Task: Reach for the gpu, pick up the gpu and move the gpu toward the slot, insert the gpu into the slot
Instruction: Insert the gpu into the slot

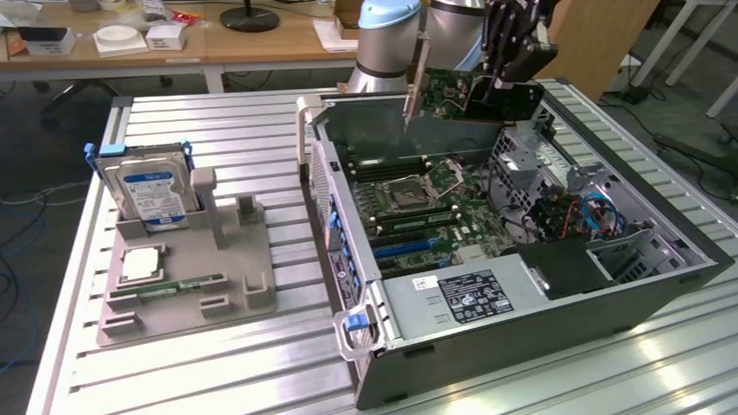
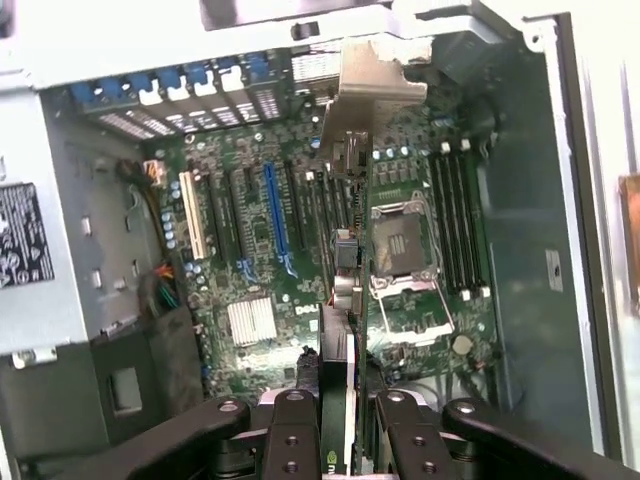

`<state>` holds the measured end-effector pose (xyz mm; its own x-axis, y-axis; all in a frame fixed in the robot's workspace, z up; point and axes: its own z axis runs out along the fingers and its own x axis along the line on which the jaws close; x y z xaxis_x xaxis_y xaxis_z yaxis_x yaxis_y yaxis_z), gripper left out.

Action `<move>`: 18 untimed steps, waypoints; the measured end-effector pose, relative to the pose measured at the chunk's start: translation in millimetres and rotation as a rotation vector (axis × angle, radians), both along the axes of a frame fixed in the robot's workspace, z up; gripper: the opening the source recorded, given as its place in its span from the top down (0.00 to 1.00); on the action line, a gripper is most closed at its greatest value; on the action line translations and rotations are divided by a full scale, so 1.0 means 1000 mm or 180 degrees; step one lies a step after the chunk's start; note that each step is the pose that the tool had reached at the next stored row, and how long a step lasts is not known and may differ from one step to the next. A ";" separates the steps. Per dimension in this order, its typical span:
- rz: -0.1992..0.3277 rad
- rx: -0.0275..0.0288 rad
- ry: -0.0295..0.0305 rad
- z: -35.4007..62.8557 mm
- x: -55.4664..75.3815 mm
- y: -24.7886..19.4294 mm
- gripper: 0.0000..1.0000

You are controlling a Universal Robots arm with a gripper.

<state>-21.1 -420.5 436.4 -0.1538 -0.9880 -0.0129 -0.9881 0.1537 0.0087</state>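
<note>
Slatted table [image 1: 207, 367], gpu [image 1: 454, 93] aloft, desks [image 1: 271, 45] behind

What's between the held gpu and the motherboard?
Nothing but air: the exterior view shows the gpu, clamped in the gripper, hanging above the open case, clear of the motherboard.

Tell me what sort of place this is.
Probably a robotics lab or workshop: a robot arm holds the gpu over an open computer case on a slotted aluminium table, with wooden desks behind.

Exterior view looks obliquely down from farther, wrist view closely down, sharing the motherboard [image 1: 452, 216] [image 2: 300, 292].
</note>
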 end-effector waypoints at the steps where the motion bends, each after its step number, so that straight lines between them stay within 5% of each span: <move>1: 0.0058 0.0000 0.0000 0.0000 0.000 0.0000 0.73; 9: 0.0486 0.0000 0.0000 -0.0009 0.000 0.0000 0.73; 15: 0.0518 0.0000 -0.0002 -0.0009 0.000 0.0000 0.73; 16: 0.0518 -0.0003 -0.0028 -0.0010 -0.001 0.0004 0.73; 18: 0.0518 -0.0012 -0.0135 -0.0013 -0.002 0.0013 0.73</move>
